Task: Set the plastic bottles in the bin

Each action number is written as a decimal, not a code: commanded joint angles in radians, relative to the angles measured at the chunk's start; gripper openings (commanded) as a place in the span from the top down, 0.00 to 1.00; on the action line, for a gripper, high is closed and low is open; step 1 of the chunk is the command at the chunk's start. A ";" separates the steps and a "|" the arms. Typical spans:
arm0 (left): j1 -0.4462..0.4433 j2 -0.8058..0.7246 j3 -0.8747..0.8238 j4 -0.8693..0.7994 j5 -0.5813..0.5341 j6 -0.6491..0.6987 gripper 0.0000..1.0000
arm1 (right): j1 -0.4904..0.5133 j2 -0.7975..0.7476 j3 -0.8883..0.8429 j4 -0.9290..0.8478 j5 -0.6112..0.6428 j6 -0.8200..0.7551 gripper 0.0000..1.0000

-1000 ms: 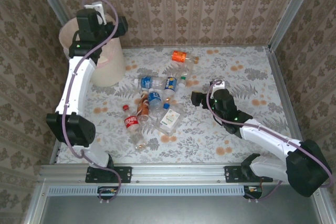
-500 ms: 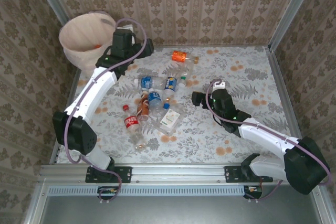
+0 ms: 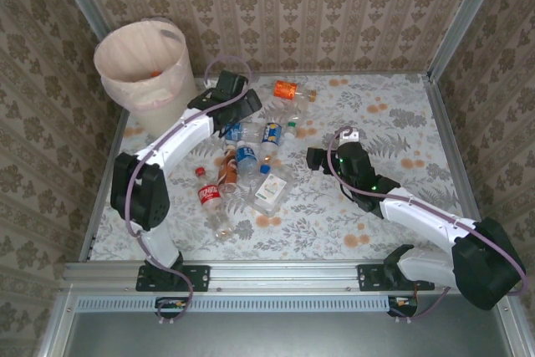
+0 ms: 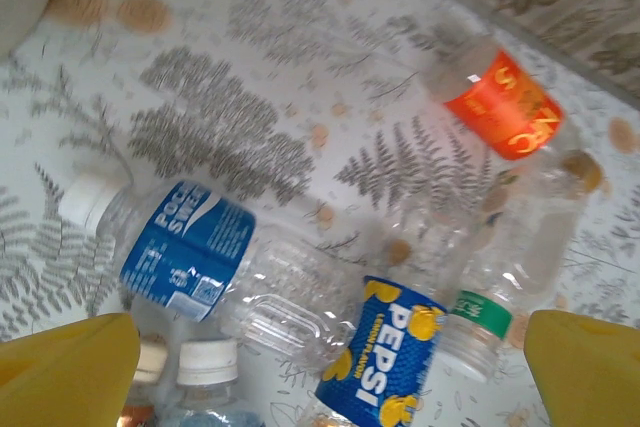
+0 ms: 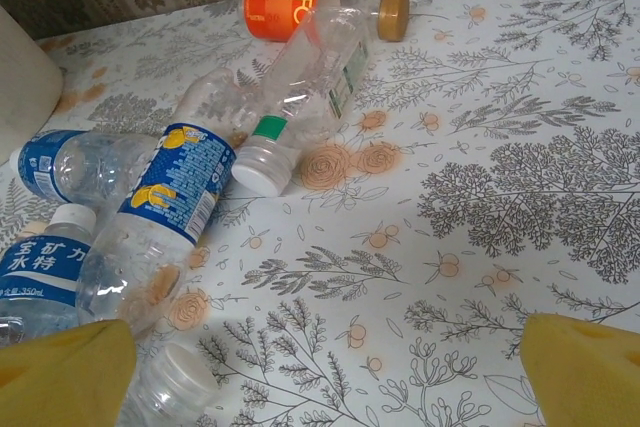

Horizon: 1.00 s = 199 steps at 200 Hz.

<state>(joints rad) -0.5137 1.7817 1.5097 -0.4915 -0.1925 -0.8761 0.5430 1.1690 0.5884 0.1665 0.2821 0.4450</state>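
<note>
There, the left fingers hung spread wide and empty over the far side of the heap of plastic bottles, right above a Pepsi bottle and a blue-labelled bottle. The right fingers hung well above the table beside the heap, open too, gripping nothing. The bottles lay loose on the table, an orange-labelled bottle farthest back. The cream bin stood in the far left corner.
</note>
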 commanded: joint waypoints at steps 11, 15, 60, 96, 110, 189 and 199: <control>0.036 0.040 -0.009 -0.054 0.000 -0.212 0.00 | -0.005 -0.048 0.016 -0.047 0.042 -0.013 0.00; 0.041 0.050 -0.008 -0.058 0.005 -0.225 0.00 | -0.005 -0.051 0.014 -0.049 0.043 -0.012 0.00; 0.094 0.148 -0.001 -0.046 0.040 -0.348 0.00 | -0.005 -0.088 0.001 -0.067 0.057 -0.015 0.00; 0.099 0.229 0.041 -0.038 0.036 -0.393 0.03 | -0.006 -0.098 -0.008 -0.068 0.064 -0.006 0.00; 0.102 0.259 0.056 -0.024 0.025 -0.397 0.07 | -0.005 -0.100 -0.010 -0.068 0.063 -0.004 0.00; 0.112 0.443 0.217 0.011 0.043 -0.376 0.26 | -0.006 -0.126 -0.028 -0.073 0.077 -0.017 0.00; 0.112 0.451 0.225 0.020 0.050 -0.369 0.32 | -0.006 -0.130 -0.035 -0.068 0.077 -0.019 0.00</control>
<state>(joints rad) -0.4095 2.2017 1.6913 -0.4793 -0.1577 -1.2430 0.5430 1.0649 0.5781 0.1120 0.3267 0.4446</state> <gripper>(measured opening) 0.736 0.999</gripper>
